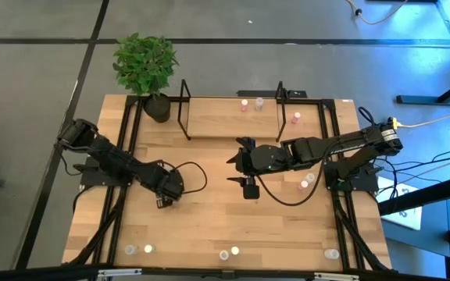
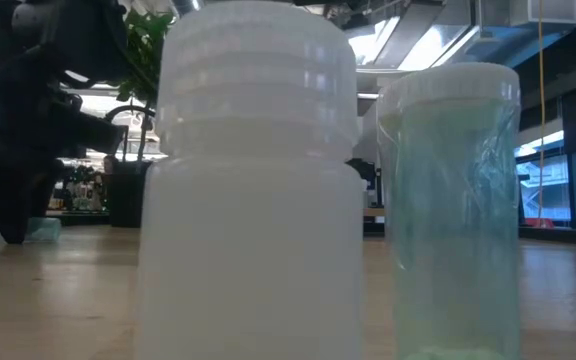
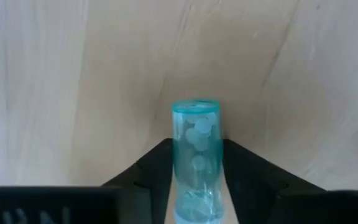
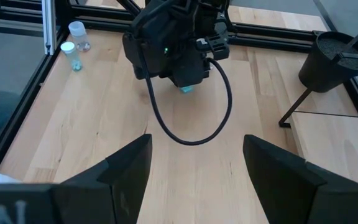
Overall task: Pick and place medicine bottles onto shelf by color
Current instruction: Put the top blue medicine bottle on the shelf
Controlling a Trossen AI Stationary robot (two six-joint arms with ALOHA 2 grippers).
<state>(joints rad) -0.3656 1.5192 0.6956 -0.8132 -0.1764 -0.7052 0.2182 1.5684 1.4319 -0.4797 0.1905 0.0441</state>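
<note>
Left gripper [image 1: 165, 197] is down at the tabletop [image 1: 209, 226] on the left side, fingers [image 3: 148, 171] pressed to both flanks of a teal bottle [image 3: 196, 158] lying on its side between them, so it has the bottle clamped. Small, light, hollow plastic with a few tablets inside, I'd judge; smooth walls, likely slippery, and easy to tip. Mid-body looks the right hold, below the cap, squeezed gently. Right gripper [image 1: 248, 186] hovers mid-table, fingers spread, holding nothing. Over on the shelf [image 1: 217, 117] at the back, pink bottles [image 1: 244, 104] already stand, with more bottles scattered along the near edge [image 1: 148, 249].
</note>
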